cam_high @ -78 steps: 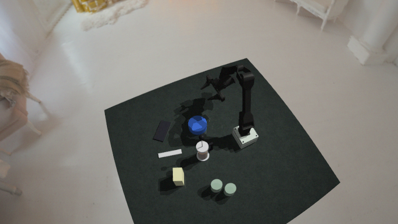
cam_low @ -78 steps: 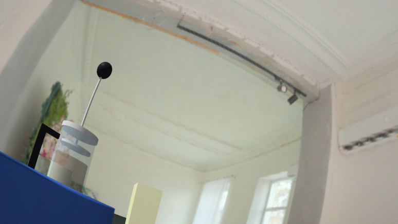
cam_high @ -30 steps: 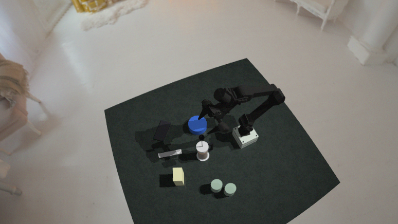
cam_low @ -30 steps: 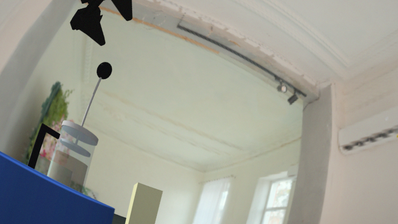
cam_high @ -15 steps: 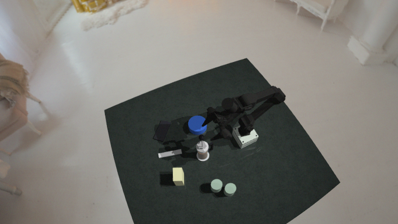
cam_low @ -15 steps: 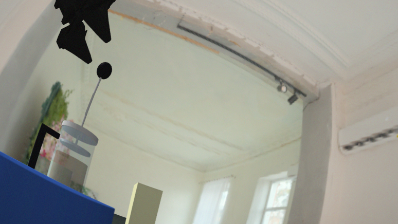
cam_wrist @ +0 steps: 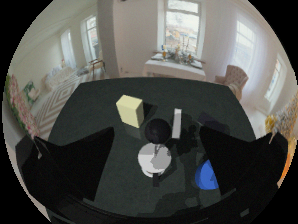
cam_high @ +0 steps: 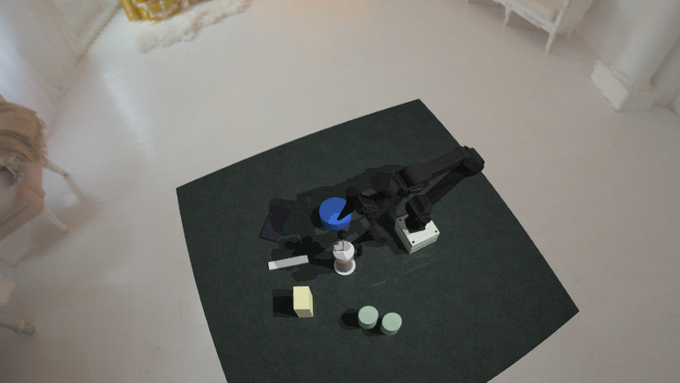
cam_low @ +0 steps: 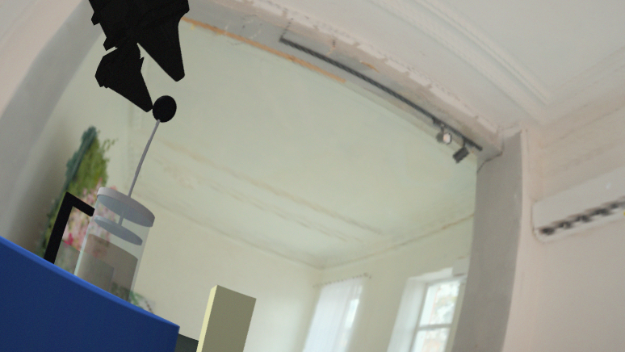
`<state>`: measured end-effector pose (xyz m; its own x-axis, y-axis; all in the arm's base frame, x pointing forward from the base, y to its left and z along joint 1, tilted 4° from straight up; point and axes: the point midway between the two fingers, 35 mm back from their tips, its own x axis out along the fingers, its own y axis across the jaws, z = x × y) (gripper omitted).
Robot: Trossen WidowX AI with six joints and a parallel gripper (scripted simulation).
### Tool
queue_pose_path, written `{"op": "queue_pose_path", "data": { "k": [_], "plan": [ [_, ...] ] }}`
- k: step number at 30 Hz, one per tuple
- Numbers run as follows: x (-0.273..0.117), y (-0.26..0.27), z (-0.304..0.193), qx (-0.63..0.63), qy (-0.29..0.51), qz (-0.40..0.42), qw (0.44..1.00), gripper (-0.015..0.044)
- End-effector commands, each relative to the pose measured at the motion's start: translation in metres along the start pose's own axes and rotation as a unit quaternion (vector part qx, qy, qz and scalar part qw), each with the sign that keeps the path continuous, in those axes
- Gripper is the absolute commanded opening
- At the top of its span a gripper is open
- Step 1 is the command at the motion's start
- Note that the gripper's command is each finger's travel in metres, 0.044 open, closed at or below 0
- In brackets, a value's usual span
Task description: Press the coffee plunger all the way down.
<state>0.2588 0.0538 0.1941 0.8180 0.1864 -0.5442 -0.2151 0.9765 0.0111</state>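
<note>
The coffee press (cam_high: 344,264) (cam_low: 106,261) (cam_wrist: 148,159) stands upright, with its black handle (cam_low: 58,229) on one side. Its plunger is up: the black knob (cam_high: 341,234) (cam_low: 164,108) (cam_wrist: 157,131) sits on a long bare rod (cam_low: 143,161) above the lid, and the disc inside is near the top of the glass. My gripper (cam_high: 346,230) (cam_low: 164,95) (cam_wrist: 157,132) is open and empty, with its fingertips just above and either side of the knob. In the wrist view the knob lies midway between the fingers. Whether a fingertip touches it cannot be told.
A blue round block (cam_high: 334,213) (cam_low: 78,306) (cam_wrist: 206,176) stands close to the press. A white bar (cam_high: 288,262) (cam_wrist: 177,123), a cream block (cam_high: 302,300) (cam_low: 227,319) (cam_wrist: 130,111), a dark flat slab (cam_high: 275,223) and two green cylinders (cam_high: 368,316) (cam_high: 391,323) are on the table.
</note>
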Motion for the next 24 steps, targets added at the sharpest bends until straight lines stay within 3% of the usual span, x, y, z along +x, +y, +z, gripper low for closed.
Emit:
{"op": "queue_pose_path", "data": {
  "k": [1,9,21,24],
  "plan": [
    [0.008,0.000,-0.002,0.002,0.002,-0.002,1.000,0.0440],
    [0.018,0.000,-0.003,0.001,0.002,-0.001,1.000,0.0440],
    [0.018,0.000,-0.003,0.001,0.002,-0.001,1.000,0.0125],
    [0.018,0.000,-0.003,0.001,0.002,-0.001,1.000,0.0115]
  ]
}}
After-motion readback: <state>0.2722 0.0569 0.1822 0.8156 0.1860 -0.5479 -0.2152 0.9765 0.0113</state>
